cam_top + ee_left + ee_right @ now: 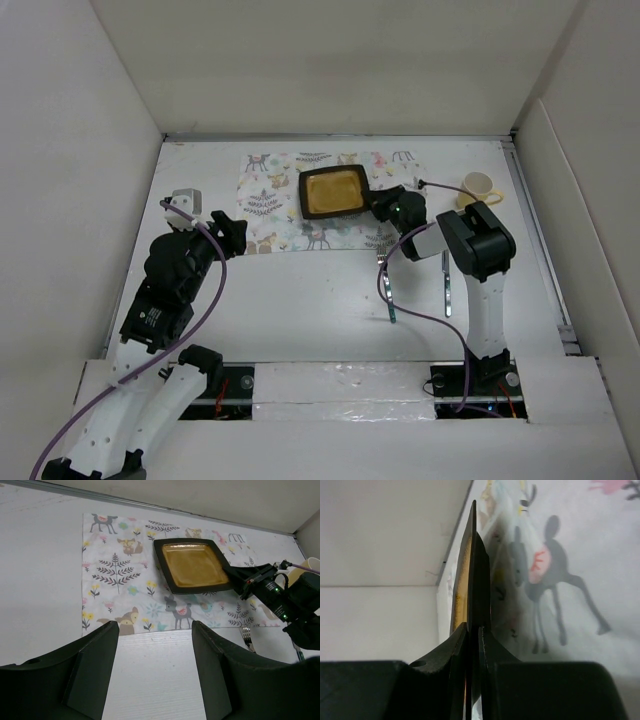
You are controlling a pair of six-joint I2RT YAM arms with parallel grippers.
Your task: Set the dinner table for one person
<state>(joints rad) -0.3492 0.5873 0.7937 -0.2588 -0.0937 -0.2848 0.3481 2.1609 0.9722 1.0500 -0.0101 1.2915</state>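
Note:
The dinner table [310,300] is a plain white tabletop. A white placemat [268,200] printed with deer and plants lies at its back middle. A square amber plate [333,192] with a black rim is over the placemat's middle. My right gripper [378,203] is shut on the plate's right edge. In the right wrist view the plate [471,555] is seen edge-on between the fingers [490,650], and the right gripper [472,627] holds it just above the placemat [570,540]. My left gripper [155,625] is open and empty, above bare table at the placemat's [120,575] near edge.
A pale yellow cup [478,186] stands at the back right of the table. A fork [391,303] and a second piece of cutlery [447,285] lie on the table in front of the right arm. White walls close the table at the back and sides.

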